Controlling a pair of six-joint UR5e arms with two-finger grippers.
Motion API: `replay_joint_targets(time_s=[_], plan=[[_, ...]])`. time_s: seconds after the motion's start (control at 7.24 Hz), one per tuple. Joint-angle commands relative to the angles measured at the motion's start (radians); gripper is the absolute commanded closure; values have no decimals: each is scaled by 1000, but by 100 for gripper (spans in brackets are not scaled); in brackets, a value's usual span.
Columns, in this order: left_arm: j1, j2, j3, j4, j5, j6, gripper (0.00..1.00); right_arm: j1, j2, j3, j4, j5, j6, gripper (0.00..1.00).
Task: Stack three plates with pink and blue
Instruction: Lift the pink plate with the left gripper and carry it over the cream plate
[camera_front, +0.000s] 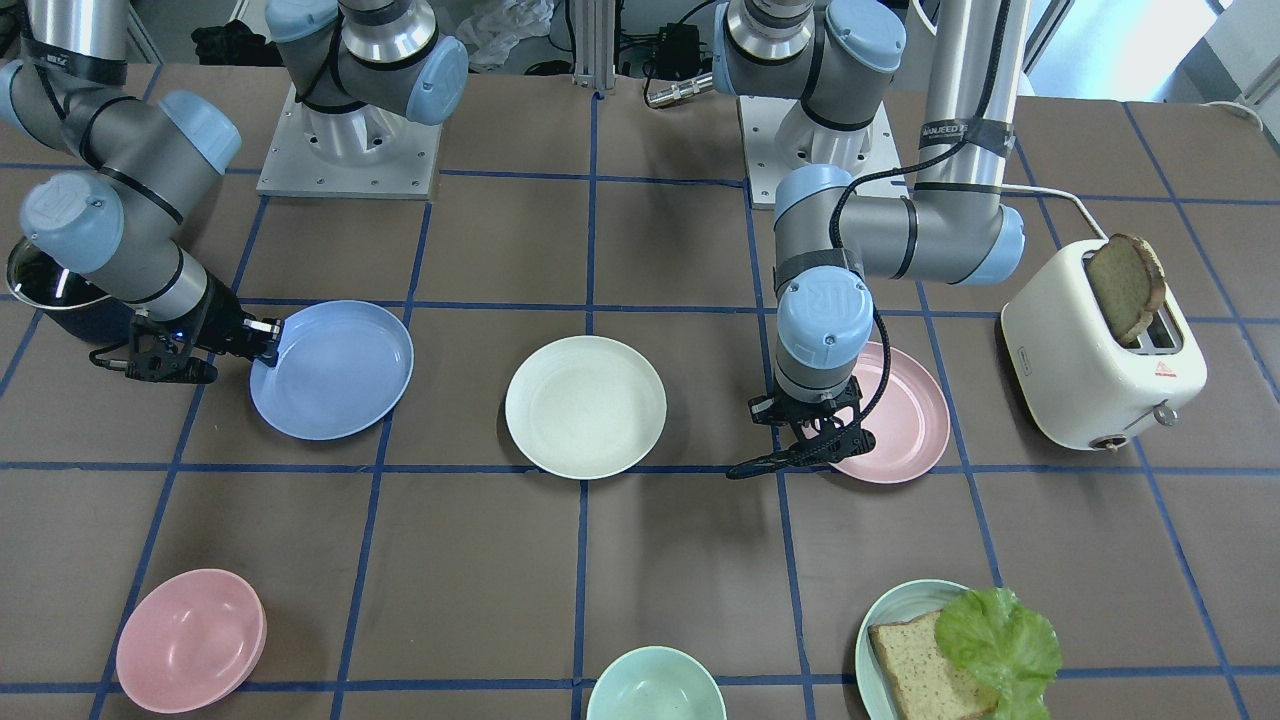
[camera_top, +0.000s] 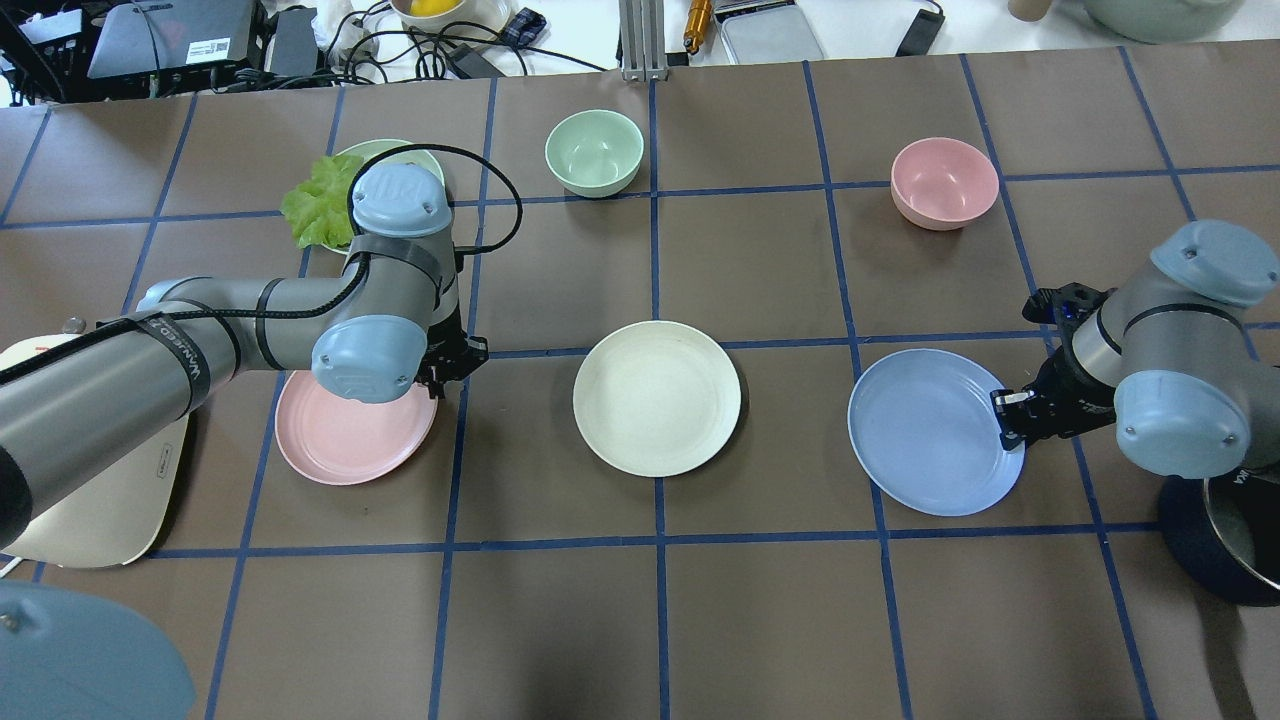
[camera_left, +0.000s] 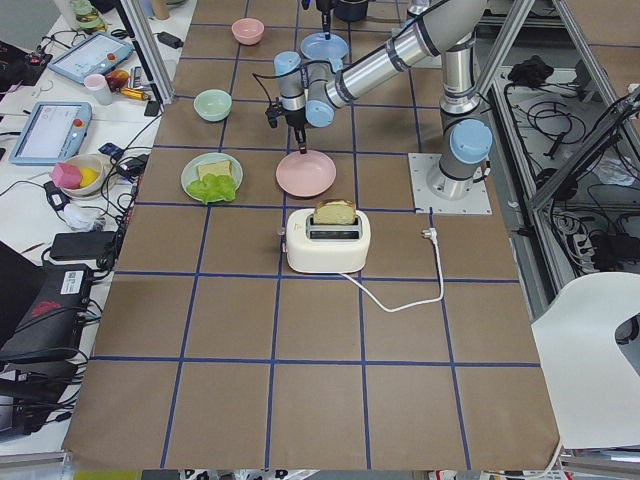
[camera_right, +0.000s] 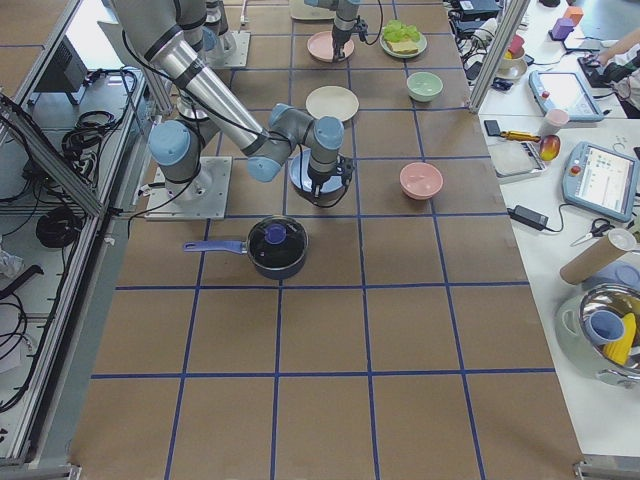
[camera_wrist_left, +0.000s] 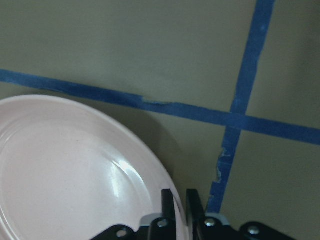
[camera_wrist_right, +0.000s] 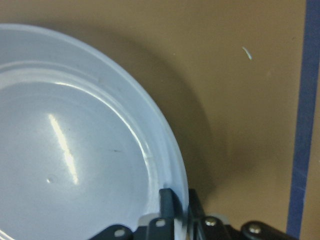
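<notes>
- The left tool (camera_wrist_left: 180, 212) had its fingers drawn almost together on the rim of the pale pink round matte plate (camera_top: 345, 440). That plate lay on the brown gridded bench (camera_top: 760, 620) on the robot's left, near the cream toaster (camera_front: 1090, 370).
- The right tool (camera_wrist_right: 180, 207) was pinched the same way on the rim of the light blue round matte plate (camera_top: 925, 430), on the robot's right.
- The cream-white round matte plate (camera_top: 657, 397) sat free between the two, well apart from both.
- Each grip was a thin bite on one edge. I judged a plate could pivot or slip out once lifted, then drop or land crooked on the stack.
- If both plates were meant for the middle one, the two arms could meet over it should they go in together.
- The blue plate looked slightly tipped up at its gripped edge. Dragged like that, its far rim might scrape the bench or shove the cream-white plate.
- The right arm's elbow hung close to the dark saucepan (camera_front: 35, 290), so a wide swing might knock it.
- As for writing, the blue joint cap (camera_front: 825, 315) bore a "UR" mark.
- A black strap (camera_top: 185, 355) on the left arm read roughly "WANUEED".
- The toaster carried a red warning triangle, and its side print was too small to read.
</notes>
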Motion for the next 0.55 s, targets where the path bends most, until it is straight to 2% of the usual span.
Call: replay_joint_targets(time_s=[0.0,0.14,0.28,0.41], plan=[[-1,18,2,-14,45,1,100,-2,-7,-4,3,0,0,100],[-10,18,11,-20,73,1,100,-2,-14,-4,9,-2,-2,100],[-19,18,58,-90,74,-5,100,-2,-15,-4,9,-2,-2,100],[-30,10,151,-212,74,-24,100,-2,-21,-5,10,-3,-2,100]])
